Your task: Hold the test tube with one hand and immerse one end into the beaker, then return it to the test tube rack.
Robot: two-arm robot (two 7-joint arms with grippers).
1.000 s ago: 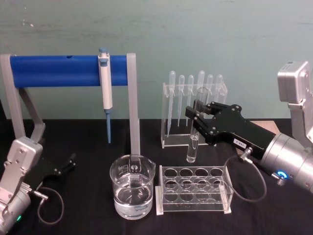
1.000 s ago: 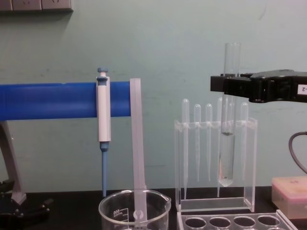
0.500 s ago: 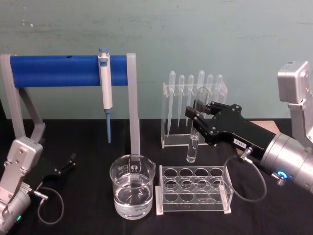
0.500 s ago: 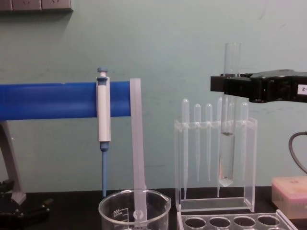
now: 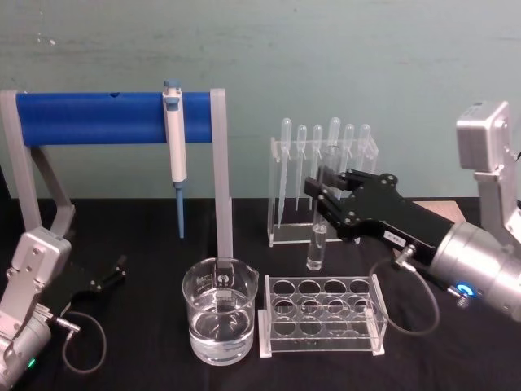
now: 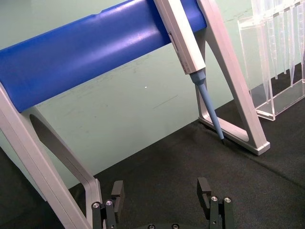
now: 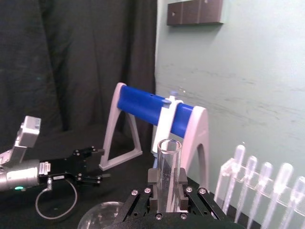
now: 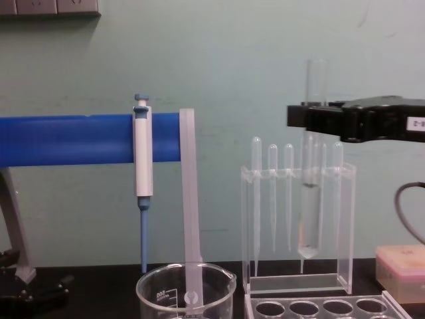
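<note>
My right gripper point(image 5: 320, 194) is shut on the test tube point(image 5: 315, 248), a clear round-bottomed glass tube. It holds the tube upright in the air, above the middle of the clear acrylic rack's far edge. In the chest view the jaws point(image 8: 312, 121) clamp the upper part of the tube point(image 8: 309, 219), whose round end hangs well above the table. The right wrist view shows the tube's open rim point(image 7: 167, 167) rising between the fingers. The beaker point(image 5: 218, 285), partly filled with clear liquid, stands to the tube's left and nearer me. My left gripper point(image 5: 110, 273) rests open at the table's left.
A blue-barred stand point(image 5: 114, 118) carrying a blue-and-white pipettor point(image 5: 174, 138) stands behind the beaker. A clear holder of bulb pipettes point(image 5: 324, 183) stands directly behind the held tube. A pink box point(image 8: 402, 269) lies at the right. Black cloth covers the table.
My right gripper has shifted a little to the left with the test tube, toward the beaker. The left arm has not moved.
</note>
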